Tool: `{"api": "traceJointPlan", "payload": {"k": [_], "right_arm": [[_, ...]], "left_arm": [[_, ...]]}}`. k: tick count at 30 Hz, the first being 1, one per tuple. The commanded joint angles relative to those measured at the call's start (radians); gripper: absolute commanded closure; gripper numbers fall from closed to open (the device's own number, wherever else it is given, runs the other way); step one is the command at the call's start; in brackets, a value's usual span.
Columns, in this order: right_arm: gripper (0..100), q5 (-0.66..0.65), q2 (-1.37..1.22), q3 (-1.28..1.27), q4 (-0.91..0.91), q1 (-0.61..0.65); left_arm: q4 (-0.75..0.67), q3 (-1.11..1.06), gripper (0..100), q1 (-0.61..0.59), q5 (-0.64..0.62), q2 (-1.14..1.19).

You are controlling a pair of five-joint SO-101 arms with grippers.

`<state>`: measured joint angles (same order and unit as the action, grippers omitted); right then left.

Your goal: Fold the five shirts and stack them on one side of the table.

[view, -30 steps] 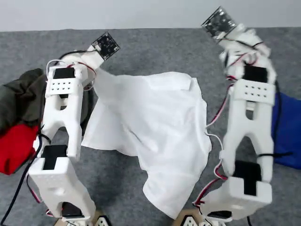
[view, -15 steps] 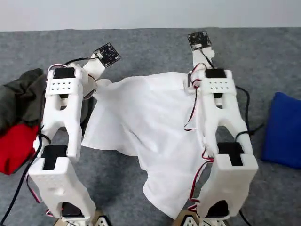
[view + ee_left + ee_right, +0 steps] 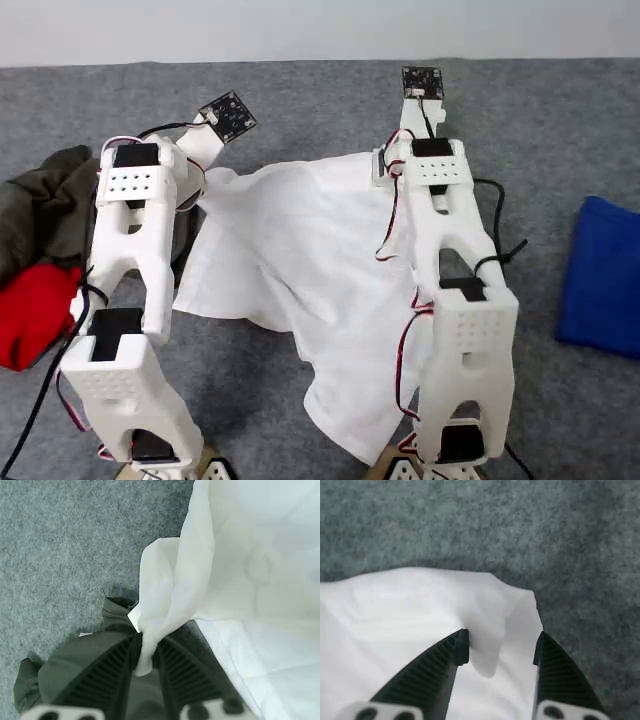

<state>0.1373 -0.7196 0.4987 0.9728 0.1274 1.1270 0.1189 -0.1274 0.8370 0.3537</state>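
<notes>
Now, white shirt (image 3: 320, 260) lies spread and rumpled in the middle of the grey table (image 3: 300, 100), btw the two arms. L hand (image 3: 145, 647) is clamped tight on a bunched corner at the shirt's far left edge, w/ the cloth gathered into a twist. R hand (image 3: 501, 650) is spread wide, jaws straddling a small raised fold at the far right corner, not gripping. Olive shirt (image 3: 40, 210) and red shirt (image 3: 35, 315) are heaped at the table's left edge. Blue shirt (image 3: 605, 280) lies at the right edge.
</notes>
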Motion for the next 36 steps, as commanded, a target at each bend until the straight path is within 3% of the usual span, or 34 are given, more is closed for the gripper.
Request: {"api": "traceJointPlan", "payload": {"k": [1,9,15,22,29,36], "right_arm": [[77.9,0.026,-0.044,0.170,0.045,0.001],[78.9,0.028,-0.196,0.319,0.111,0.005],[99.4,-0.029,-0.206,0.420,0.179,0.013],[98.8,-0.075,-0.200,0.735,0.410,0.012],[98.8,-0.235,-0.199,1.189,0.630,0.015],[98.8,-0.302,0.051,1.181,0.624,-0.048]], "left_arm": [[0.009,0.036,99,-0.006,0.002,-0.061],[0.009,0.036,99,-0.005,0.002,-0.055],[0.009,0.036,99,0.002,0.002,-0.060],[0.009,0.042,99,0.002,-0.029,-0.091],[0.002,0.042,99,0.015,-0.150,-0.328],[-0.074,0.042,99,0.017,-0.299,-0.598]]}}
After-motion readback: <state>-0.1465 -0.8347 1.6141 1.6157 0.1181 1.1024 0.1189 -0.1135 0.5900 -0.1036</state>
